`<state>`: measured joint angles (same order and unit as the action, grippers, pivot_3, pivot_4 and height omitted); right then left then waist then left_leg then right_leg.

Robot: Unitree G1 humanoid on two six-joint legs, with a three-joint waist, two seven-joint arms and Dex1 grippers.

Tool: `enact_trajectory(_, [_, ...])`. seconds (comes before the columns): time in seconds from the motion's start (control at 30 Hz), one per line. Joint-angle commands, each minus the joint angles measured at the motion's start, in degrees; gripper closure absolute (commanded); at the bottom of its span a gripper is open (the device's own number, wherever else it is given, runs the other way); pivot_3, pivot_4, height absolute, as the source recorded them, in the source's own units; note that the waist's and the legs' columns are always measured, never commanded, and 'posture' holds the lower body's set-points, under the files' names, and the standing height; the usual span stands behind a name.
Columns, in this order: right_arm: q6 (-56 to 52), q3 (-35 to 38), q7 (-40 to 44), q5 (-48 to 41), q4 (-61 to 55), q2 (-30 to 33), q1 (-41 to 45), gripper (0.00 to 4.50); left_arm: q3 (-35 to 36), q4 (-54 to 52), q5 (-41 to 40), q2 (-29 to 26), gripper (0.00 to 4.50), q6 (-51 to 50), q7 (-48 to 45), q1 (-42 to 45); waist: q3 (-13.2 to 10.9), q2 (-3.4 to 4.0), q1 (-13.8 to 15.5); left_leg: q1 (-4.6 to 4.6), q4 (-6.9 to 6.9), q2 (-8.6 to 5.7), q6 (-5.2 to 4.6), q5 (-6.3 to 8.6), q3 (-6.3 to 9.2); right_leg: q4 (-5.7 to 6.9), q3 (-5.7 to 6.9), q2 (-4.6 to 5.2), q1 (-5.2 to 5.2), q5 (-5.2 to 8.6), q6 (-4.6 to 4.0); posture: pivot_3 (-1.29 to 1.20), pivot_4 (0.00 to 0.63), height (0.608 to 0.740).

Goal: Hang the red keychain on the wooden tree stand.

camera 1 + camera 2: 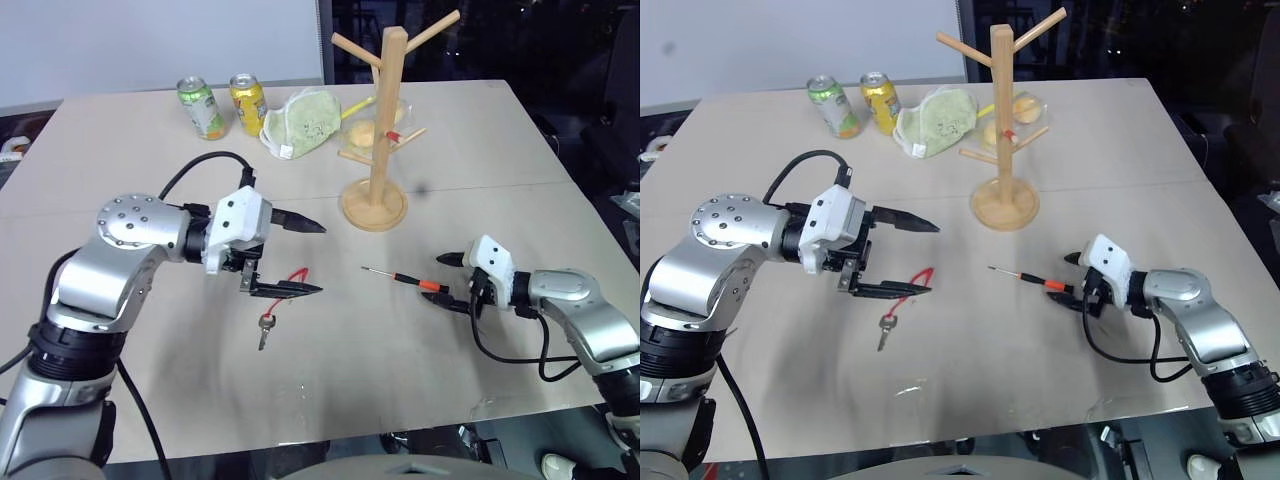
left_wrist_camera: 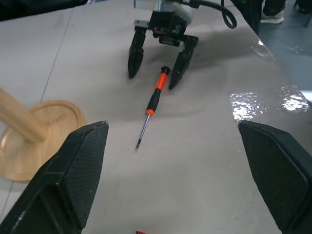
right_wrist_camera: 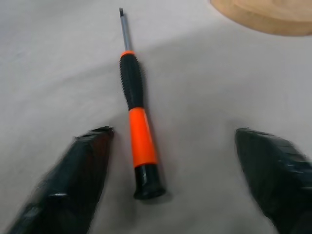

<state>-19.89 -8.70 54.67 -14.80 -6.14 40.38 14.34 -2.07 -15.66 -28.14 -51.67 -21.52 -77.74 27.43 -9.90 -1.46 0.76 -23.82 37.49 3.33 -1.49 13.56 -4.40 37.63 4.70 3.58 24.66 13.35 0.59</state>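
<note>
Left of the table's middle, the left gripper [image 1: 300,258] hangs spread wide, its lower finger over the red keychain [image 1: 280,298], which lies flat on the beige table [image 1: 120,150]. Beyond stands the wooden tree stand [image 1: 384,120]. Toward the right edge, the right gripper [image 1: 452,280] straddles the screwdriver [image 1: 405,279], jaws apart. The risk I judge: grabbing that tool instead. Dark room behind.

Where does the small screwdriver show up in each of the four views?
Left eye view: screwdriver on the table, right of centre, before the right pincer.
Right eye view: same spot, below the tree stand.
Left wrist view: upper centre, handle between the right pincer's fingers.
Right wrist view: centre.
Shared landmark: the stand's round base.
</note>
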Motion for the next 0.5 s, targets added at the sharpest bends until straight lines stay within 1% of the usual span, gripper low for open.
enact_trajectory(0.03, [0.9,0.3,1.2,0.0,-0.9,0.0,0.7,2.28,0.8,-0.6,0.0,-0.4,0.0,0.8,-0.1,0.3,0.0,0.0,0.0,0.0,0.02,0.0,0.0,0.0,0.0,0.01,0.0,0.0,0.0,0.0,0.0,0.0,0.15,0.74])
enact_trajectory(0.07, [0.9,0.3,1.4,0.0,-1.0,0.0,0.7,2.63,0.9,-0.8,-0.1,-0.3,0.0,0.7,0.0,0.3,0.0,0.0,0.0,0.0,0.03,0.0,0.0,0.0,-0.01,0.01,-0.01,0.01,0.0,0.0,0.0,0.0,0.15,0.74])
enact_trajectory(0.1, [0.8,0.2,1.5,0.1,-1.1,-0.1,0.8,3.24,0.9,-1.1,-0.3,-0.3,0.0,0.3,0.3,0.2,0.0,0.0,0.0,0.0,0.06,0.0,0.0,0.0,-0.02,0.02,-0.02,0.02,0.0,0.0,0.01,0.0,0.15,0.74])
enact_trajectory(0.13, [0.6,0.2,1.6,0.1,-1.2,-0.2,0.9,3.42,0.9,-1.4,-0.4,-0.3,0.0,0.2,0.4,0.0,0.0,0.0,0.0,0.0,0.08,0.0,0.0,0.0,-0.03,0.03,-0.03,0.02,-0.01,0.0,0.01,0.0,0.15,0.74])
enact_trajectory(0.17, [0.5,0.1,1.9,0.1,-1.3,-0.3,1.0,3.97,0.9,-1.6,-0.5,-0.3,0.0,0.1,0.5,-0.1,0.0,0.0,0.0,0.0,0.1,0.0,0.0,0.0,-0.03,0.05,-0.04,0.02,-0.01,0.0,0.01,0.0,0.15,0.74])
enact_trajectory(0.2, [0.5,0.0,2.1,0.2,-1.4,-0.3,1.1,4.27,0.9,-1.9,-0.6,-0.3,0.0,0.0,0.6,-0.3,0.0,-0.01,-0.1,0.0,0.12,0.0,0.0,0.0,-0.03,0.06,-0.04,0.02,-0.01,0.0,0.01,0.0,0.15,0.74])
enact_trajectory(0.23, [0.4,-0.1,2.2,0.2,-1.5,-0.3,1.1,4.41,1.0,-2.0,-0.8,-0.4,0.0,-0.2,0.6,-0.3,0.0,-0.01,-0.1,0.04,0.15,0.0,0.0,0.0,-0.03,0.1,-0.06,0.01,-0.02,0.0,0.01,0.0,0.15,0.74])
enact_trajectory(0.4, [-0.6,0.7,2.2,-0.6,-2.5,-0.5,0.6,4.41,1.1,-2.5,-1.0,-0.4,0.0,-0.8,1.0,-0.2,0.0,-0.01,0.0,0.02,0.33,0.01,0.0,0.0,0.02,0.26,-0.03,0.01,-0.03,0.0,0.0,0.0,0.15,0.74])
enact_trajectory(0.5, [-2.6,4.4,0.1,-2.5,-5.4,-0.1,-0.9,4.41,1.4,-2.7,-0.8,-0.1,0.0,-1.1,2.1,-0.1,0.0,-0.01,0.0,0.0,0.42,0.01,0.0,0.0,0.03,0.29,-0.03,0.02,-0.03,0.0,0.0,0.0,0.15,0.74])
